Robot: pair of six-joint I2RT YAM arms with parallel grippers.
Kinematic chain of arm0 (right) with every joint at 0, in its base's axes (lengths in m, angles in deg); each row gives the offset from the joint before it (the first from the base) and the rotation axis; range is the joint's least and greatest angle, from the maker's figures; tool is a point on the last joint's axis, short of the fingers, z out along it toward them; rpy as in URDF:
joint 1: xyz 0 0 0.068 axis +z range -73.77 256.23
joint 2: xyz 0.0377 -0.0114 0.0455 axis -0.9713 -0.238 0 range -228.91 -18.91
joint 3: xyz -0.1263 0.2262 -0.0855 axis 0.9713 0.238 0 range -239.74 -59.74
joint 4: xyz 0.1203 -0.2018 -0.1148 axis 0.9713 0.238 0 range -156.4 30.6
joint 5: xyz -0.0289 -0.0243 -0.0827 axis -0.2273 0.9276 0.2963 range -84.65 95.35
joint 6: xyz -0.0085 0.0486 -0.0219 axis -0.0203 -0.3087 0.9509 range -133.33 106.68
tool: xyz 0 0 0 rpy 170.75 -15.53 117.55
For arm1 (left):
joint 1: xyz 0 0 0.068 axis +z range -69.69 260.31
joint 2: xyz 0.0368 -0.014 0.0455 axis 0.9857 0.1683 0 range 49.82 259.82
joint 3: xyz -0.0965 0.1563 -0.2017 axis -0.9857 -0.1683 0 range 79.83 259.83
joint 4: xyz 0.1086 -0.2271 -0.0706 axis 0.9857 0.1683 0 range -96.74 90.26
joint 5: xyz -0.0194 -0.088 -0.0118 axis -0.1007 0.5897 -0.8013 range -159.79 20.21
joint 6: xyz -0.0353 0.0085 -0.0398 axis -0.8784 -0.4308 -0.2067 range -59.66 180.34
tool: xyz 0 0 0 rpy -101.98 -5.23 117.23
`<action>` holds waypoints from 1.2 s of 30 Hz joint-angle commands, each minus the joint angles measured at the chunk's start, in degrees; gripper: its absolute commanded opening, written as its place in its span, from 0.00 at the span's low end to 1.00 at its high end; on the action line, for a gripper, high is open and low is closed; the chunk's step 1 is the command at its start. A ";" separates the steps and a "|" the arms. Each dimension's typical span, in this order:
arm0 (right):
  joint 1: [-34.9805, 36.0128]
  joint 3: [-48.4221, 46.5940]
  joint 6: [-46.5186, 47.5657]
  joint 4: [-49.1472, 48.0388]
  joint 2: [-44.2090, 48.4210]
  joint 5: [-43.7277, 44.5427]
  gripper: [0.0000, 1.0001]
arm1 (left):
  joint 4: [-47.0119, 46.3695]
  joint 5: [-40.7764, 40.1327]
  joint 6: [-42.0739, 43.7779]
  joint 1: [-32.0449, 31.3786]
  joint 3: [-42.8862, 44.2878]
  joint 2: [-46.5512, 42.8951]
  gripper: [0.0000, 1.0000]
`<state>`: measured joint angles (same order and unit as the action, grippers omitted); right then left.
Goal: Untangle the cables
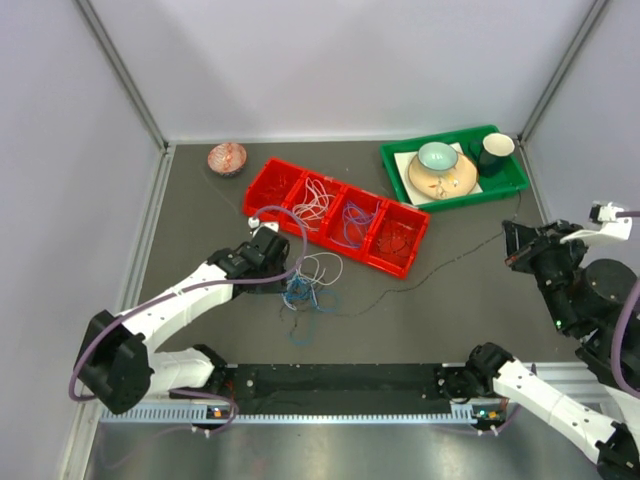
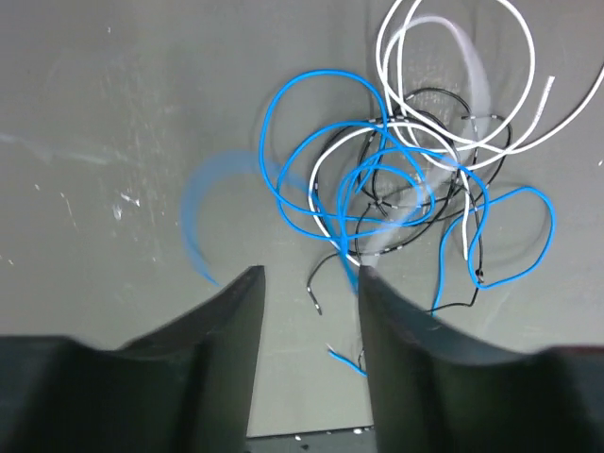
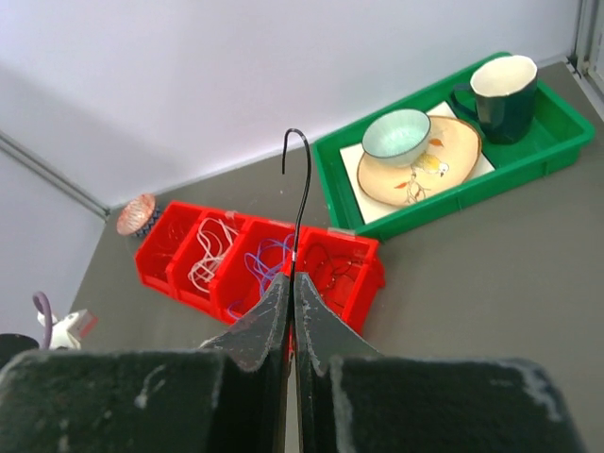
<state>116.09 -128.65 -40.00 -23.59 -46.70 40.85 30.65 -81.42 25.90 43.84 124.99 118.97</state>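
Near the middle of the worktop (image 1: 440, 310), a tangle (image 1: 306, 292) of blue, white and black cables lies just on the near side of the red tray (image 1: 275, 190). The left arm (image 1: 180, 300) reaches in over it. Its jaws stand apart with nothing between them, right at the edge of the loops; one short blue end lies beside a fingertip. A blurred streak of blue shows to the left of the loops. The right arm (image 1: 560, 265) sits well off to the side. Its jaws are pressed together on a black cable (image 3: 302, 208), whose hooked tip sticks up past the fingers, and the rest trails across the worktop to the tangle. The red tray's bins hold white, purple and dark cables. A green tray (image 1: 500, 190) of crockery sits at the far right.
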 commanded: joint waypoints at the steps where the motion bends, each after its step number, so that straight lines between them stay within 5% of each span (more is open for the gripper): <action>1: -0.13 2.10 -0.92 -0.62 -0.86 -0.26 0.00 | 0.58 -2.15 -0.72 0.26 0.53 -1.90 0.53; 7: -0.13 2.28 0.22 -0.44 -1.21 2.11 0.00 | 1.81 -5.50 1.56 0.35 5.27 -2.44 0.62; 13: -0.22 6.05 -1.44 -0.44 -2.35 -1.66 0.00 | 0.84 4.60 6.31 -0.79 9.32 0.11 0.62; 23: -0.13 10.28 -4.87 -0.44 -1.83 -5.01 0.00 | -3.54 5.48 8.15 -19.15 6.52 -3.84 0.75; 36: -0.13 10.28 -6.02 0.35 -2.00 -7.38 0.00 | -10.74 0.82 22.47 -32.70 2.91 1.96 0.86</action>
<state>116.09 -118.16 -45.47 -22.22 -48.91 34.12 26.12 -78.69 41.31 12.72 129.32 120.41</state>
